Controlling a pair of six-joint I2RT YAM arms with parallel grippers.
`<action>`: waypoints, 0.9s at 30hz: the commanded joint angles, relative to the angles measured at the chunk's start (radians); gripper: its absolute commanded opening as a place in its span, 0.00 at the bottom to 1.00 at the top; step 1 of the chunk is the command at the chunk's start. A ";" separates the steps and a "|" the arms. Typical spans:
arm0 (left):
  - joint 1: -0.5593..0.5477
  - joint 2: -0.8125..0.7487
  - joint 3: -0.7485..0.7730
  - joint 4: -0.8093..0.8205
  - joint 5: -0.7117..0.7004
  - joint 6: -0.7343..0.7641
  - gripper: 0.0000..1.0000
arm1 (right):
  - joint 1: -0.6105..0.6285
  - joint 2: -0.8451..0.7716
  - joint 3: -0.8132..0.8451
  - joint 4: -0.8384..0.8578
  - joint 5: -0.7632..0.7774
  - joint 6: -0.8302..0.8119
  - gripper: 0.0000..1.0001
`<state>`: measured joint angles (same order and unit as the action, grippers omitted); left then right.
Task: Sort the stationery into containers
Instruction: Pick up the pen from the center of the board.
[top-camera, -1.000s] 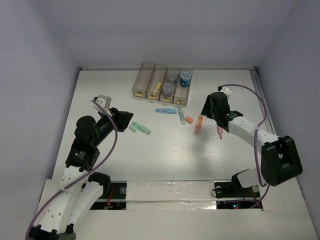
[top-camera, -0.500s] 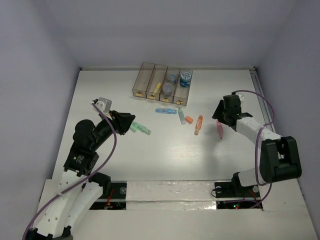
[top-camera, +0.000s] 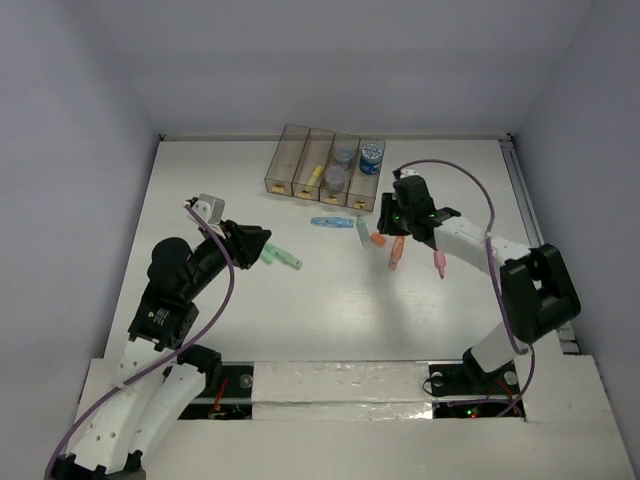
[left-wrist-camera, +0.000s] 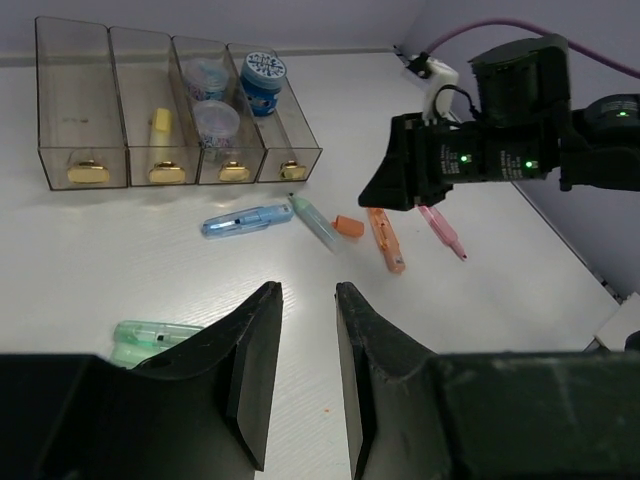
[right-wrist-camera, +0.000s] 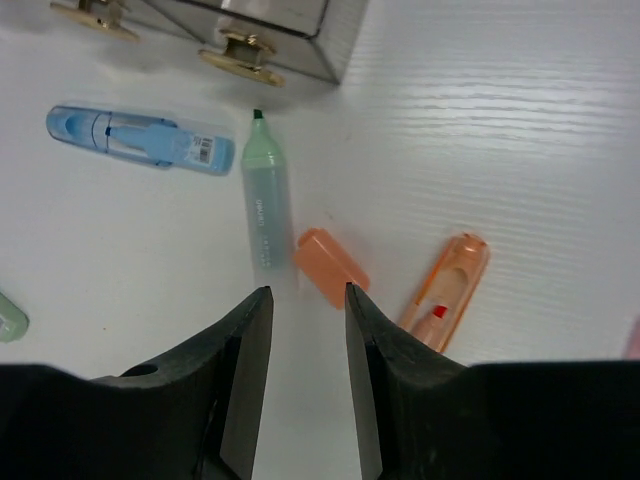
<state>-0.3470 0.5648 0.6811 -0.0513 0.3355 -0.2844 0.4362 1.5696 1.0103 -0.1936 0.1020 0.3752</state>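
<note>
Right wrist view: the right gripper (right-wrist-camera: 305, 300) hangs just above the table (right-wrist-camera: 500, 120), fingers parted with nothing between them, over a pale green marker (right-wrist-camera: 263, 205) and a loose orange cap (right-wrist-camera: 331, 267) (the two nearly touch). An orange stick (right-wrist-camera: 445, 293) and a blue stick (right-wrist-camera: 140, 137) lie either side, outside the containers (top-camera: 325, 170). The left gripper (left-wrist-camera: 308, 300), likewise parted and empty, hovers near a green stick (left-wrist-camera: 150, 335). A yellow stick (left-wrist-camera: 160, 125) and three rolls (left-wrist-camera: 215, 118) sit inside the containers; a pink stick (top-camera: 439, 262) lies farther off.
</note>
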 joint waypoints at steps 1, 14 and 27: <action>-0.004 0.006 0.044 0.024 -0.006 0.014 0.25 | 0.039 0.101 0.089 -0.018 0.064 -0.085 0.42; 0.014 0.023 0.046 0.027 -0.006 0.011 0.25 | 0.107 0.259 0.223 -0.029 0.047 -0.150 0.49; 0.032 0.029 0.043 0.027 -0.003 0.010 0.25 | 0.107 0.388 0.327 -0.084 0.094 -0.170 0.50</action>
<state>-0.3267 0.5934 0.6811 -0.0574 0.3317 -0.2844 0.5381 1.9476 1.2942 -0.2584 0.1749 0.2203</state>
